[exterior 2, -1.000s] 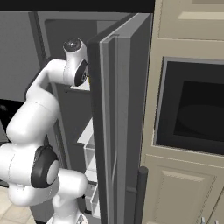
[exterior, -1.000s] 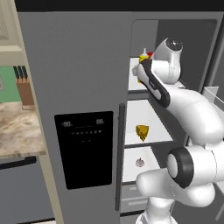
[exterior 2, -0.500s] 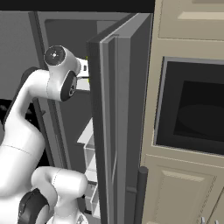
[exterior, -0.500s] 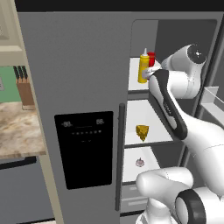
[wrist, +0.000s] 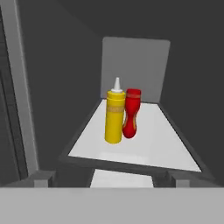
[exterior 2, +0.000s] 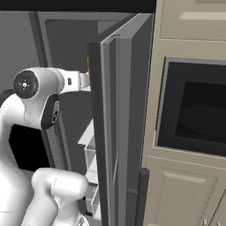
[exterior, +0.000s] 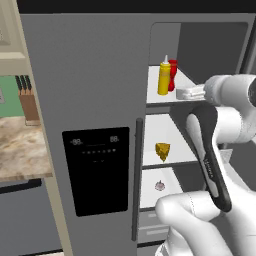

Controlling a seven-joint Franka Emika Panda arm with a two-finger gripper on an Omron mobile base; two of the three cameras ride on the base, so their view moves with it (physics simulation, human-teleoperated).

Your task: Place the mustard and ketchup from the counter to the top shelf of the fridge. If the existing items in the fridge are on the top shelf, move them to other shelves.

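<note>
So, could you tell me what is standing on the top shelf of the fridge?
On the top shelf the mustard and the ketchup stand upright, side by side and touching. The ketchup's near side is partly covered by the mustard in the left base view.

You'll notice the gripper (exterior: 187, 93) has let go of the mustard (exterior: 163, 76) it was clasping a second ago: its jaws have spread wide and it has backed out past the front rim of the top shelf (exterior: 186, 84). The bottle now stands free, upright, straight ahead of the hand and well clear of it, touching the ketchup (wrist: 131, 113) just behind it. The elbow has swung out and down toward you.
</note>
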